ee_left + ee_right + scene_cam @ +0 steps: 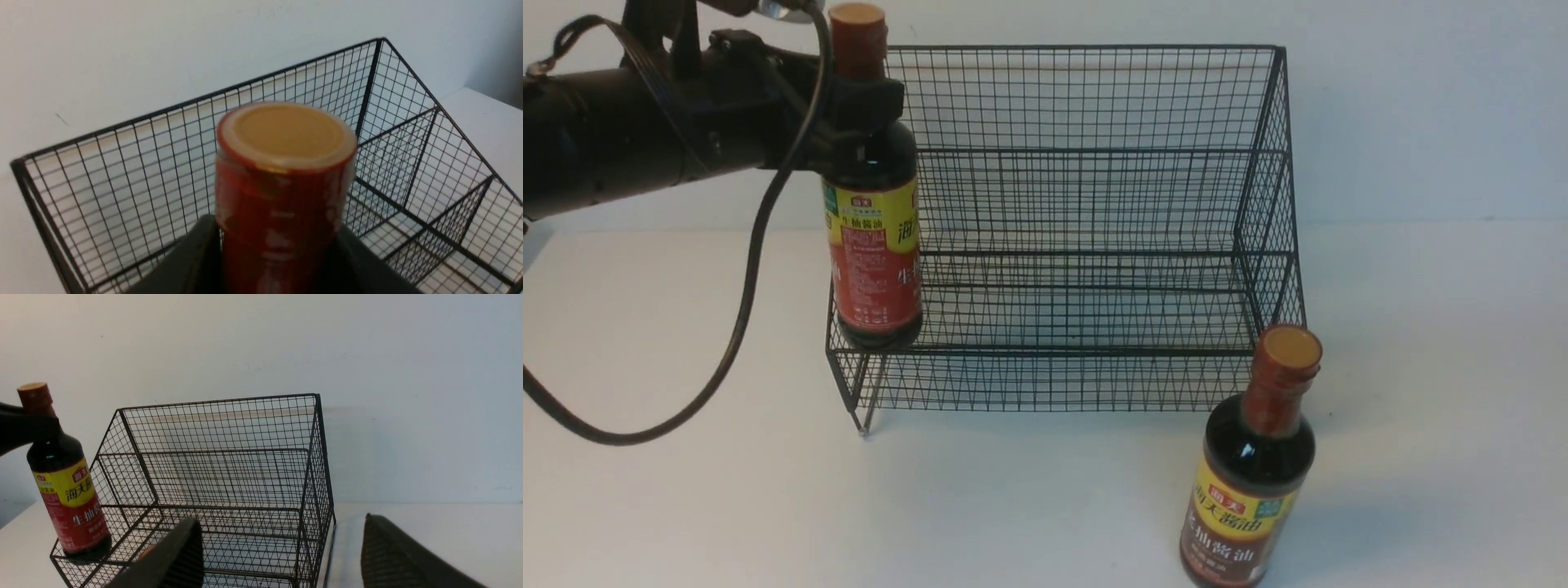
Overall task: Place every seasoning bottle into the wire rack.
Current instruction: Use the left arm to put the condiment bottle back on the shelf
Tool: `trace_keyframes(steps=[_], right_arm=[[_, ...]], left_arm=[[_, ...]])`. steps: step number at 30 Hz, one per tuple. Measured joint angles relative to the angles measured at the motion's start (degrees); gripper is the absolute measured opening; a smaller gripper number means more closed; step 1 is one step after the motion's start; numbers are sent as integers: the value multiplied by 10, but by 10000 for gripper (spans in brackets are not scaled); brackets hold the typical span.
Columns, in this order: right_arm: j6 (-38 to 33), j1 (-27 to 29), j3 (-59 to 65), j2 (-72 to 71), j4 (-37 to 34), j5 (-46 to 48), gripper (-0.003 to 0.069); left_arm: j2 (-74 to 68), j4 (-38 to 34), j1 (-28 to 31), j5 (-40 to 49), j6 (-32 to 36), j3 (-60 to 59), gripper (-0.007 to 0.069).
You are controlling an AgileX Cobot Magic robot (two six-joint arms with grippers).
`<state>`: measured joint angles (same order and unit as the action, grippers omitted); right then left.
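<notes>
One seasoning bottle [874, 245] is upright at the left end of the wire rack [1094, 204], its base still above the mesh of the lowest front step. My left gripper [862, 94] is shut on its reddish-brown neck just under the tan cap [286, 130]. The left wrist view shows both dark fingers [192, 261] pressed against the neck. A second seasoning bottle [1254, 474] stands on the table in front of the rack's right corner, touching nothing. My right gripper [282, 555] is open with the rack [229, 477] beyond it. The held bottle [67, 490] shows there too.
The white table [1045, 506] carries the rack against a pale wall [1421, 106]. A black cable [743, 310] loops down from the left arm [621, 139] toward the table, left of the rack. The rack's upper steps hold nothing.
</notes>
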<state>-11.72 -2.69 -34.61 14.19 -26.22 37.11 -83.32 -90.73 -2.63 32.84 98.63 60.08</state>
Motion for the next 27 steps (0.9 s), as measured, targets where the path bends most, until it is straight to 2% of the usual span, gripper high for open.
trace_keyframes(steps=[17, 27], right_arm=[[0, 0, 0, 0, 2, 17, 474], [0, 0, 0, 0, 5, 30, 474]], left_arm=[[-1, 79, 0, -3, -12, -25, 279], [-1, 143, 0, -1, -72, -22, 279]])
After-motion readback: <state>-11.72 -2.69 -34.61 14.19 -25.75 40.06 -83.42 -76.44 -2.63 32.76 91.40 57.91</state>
